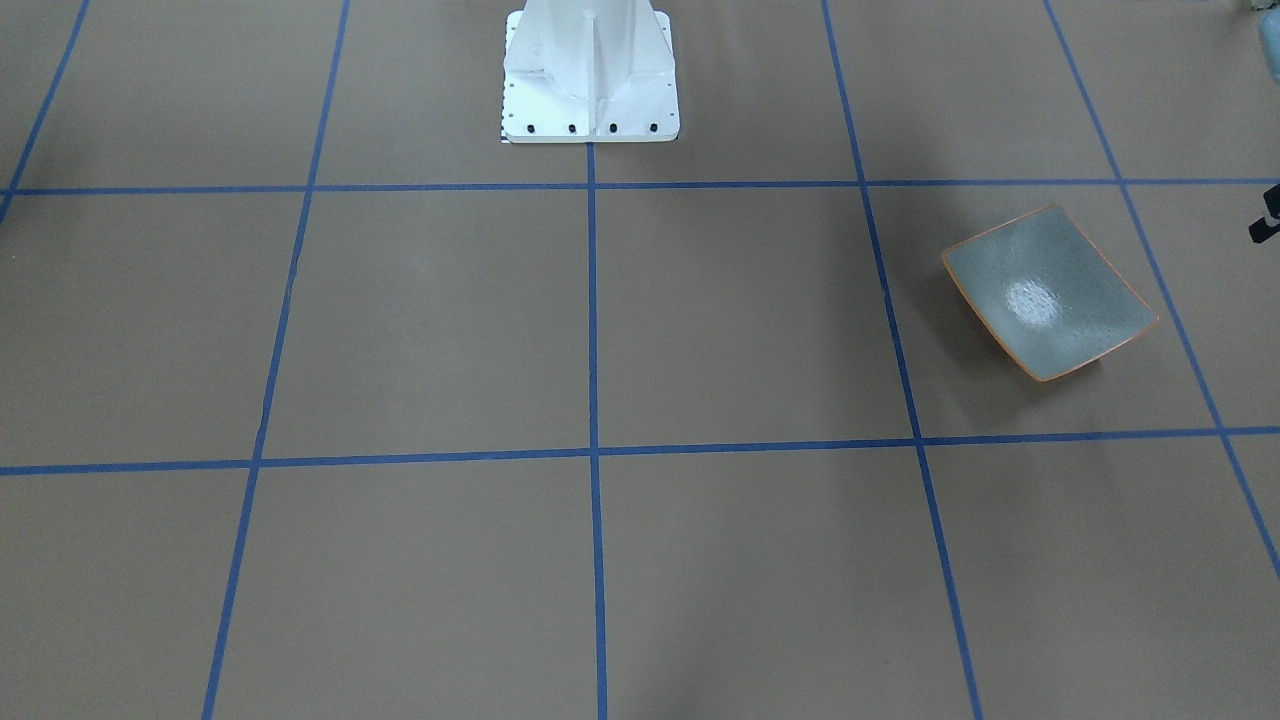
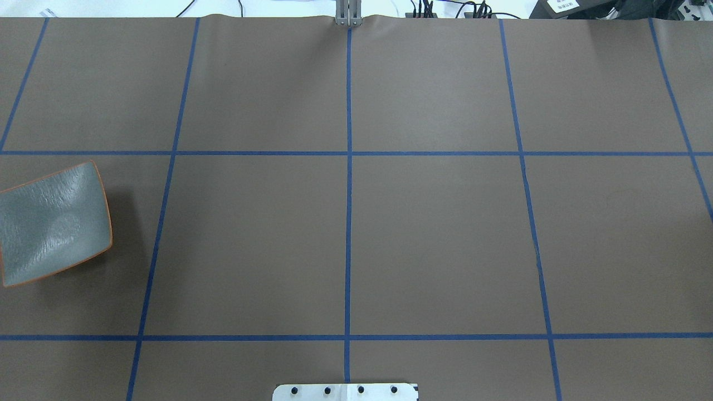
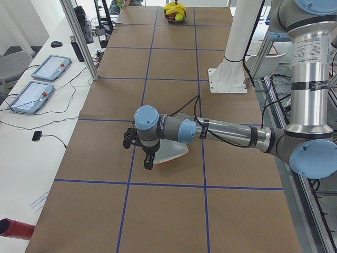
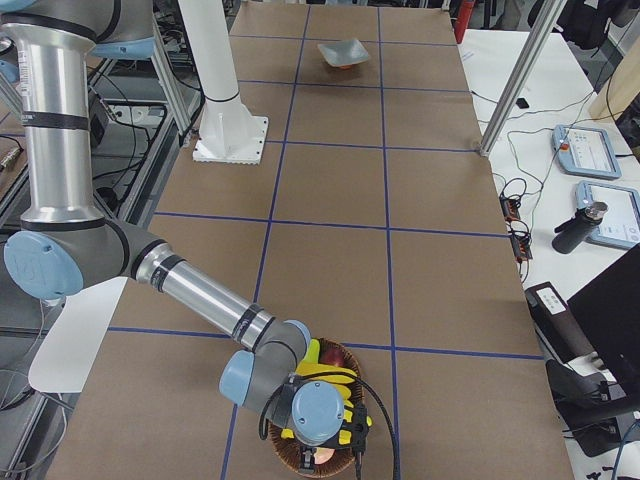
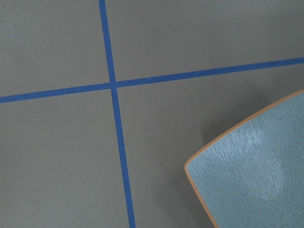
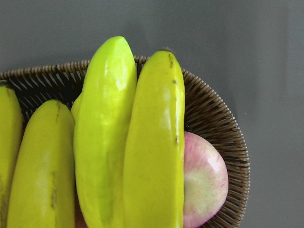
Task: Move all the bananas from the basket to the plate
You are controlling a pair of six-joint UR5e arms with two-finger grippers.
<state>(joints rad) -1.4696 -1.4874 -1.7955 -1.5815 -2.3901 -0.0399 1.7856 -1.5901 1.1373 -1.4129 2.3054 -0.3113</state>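
Note:
Several yellow bananas lie side by side in a brown wicker basket. The basket stands near the table's end on my right, with bananas showing under the near arm. My right gripper hangs just above them; it is open. The grey-green plate with an orange rim is empty at the table's other end; it also shows in the front view and the left wrist view. My left gripper hovers over the plate's edge; it is open.
A pink round fruit lies in the basket beside the bananas. The white robot pedestal stands at mid table. Blue tape lines grid the brown table. Tablets and cables lie on a side desk.

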